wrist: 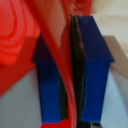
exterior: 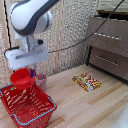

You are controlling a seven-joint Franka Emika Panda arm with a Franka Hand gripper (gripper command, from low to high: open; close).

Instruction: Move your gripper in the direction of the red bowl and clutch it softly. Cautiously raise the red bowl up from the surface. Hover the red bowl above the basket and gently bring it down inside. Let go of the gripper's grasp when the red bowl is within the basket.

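Wooden table (exterior: 95, 107), tool (exterior: 31, 73) gripping red bowl (exterior: 21, 78)

red bowl (wrist: 20, 35) blurred, cut off by edge, fingers (exterior: 32, 73) visible at bowl's rim

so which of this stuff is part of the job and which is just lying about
Part of the job:
gripper, fingers shut on the bowl's rim
red bowl, held above the basket
basket

Lying about:
pink cup
snack box
drawer unit
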